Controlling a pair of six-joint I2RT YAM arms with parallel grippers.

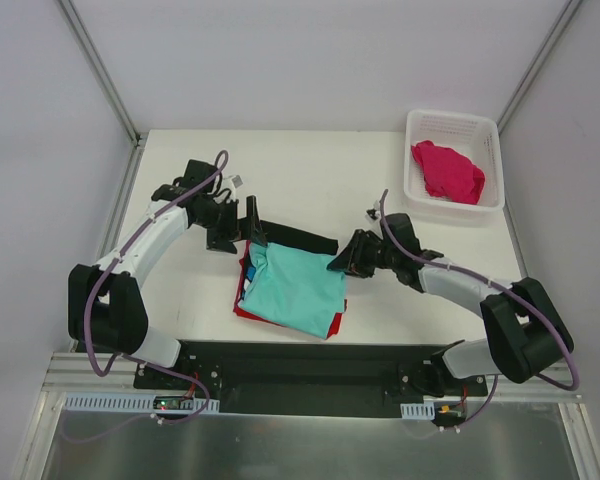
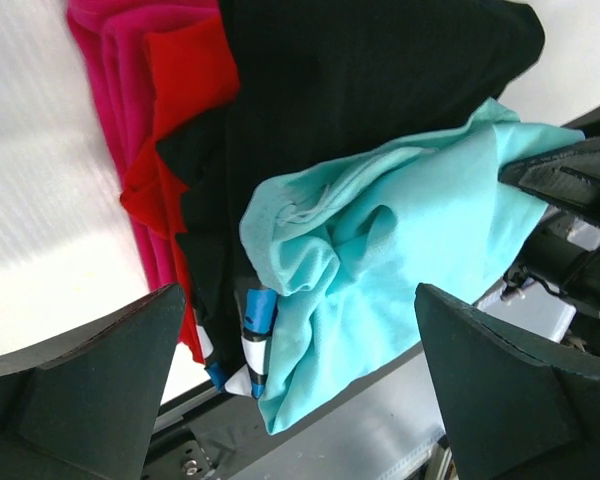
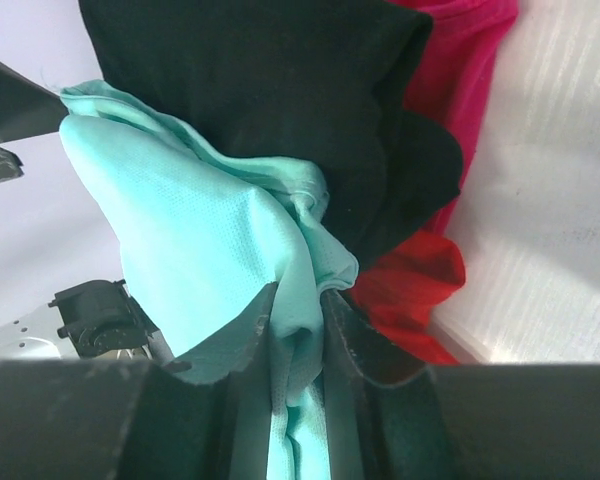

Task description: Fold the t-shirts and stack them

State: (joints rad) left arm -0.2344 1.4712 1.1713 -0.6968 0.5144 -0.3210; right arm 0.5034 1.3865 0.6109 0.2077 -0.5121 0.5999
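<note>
Presently, the right claw (image 1: 341,262) is clamped on a bunched fold at the edge of the mint-teal t-shirt (image 1: 292,290). The left claw (image 1: 252,226) stands wide apart at the pile's far-left corner. The mint-teal t-shirt lies uppermost on a pile mid-tabletop (image 1: 180,180), over the black t-shirt (image 1: 302,238), the red t-shirt (image 1: 242,312) and a magenta-pink t-shirt (image 2: 105,60). Another magenta-pink garment (image 1: 446,170) sits crumpled in the white basket (image 1: 455,120), far right

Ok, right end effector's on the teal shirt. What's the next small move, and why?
Probably close the left end effector on the mint-teal shirt. The right end effector pinches one edge, while the left's fingers stand wide open at the opposite bunched edge, so only one side is held.
</note>
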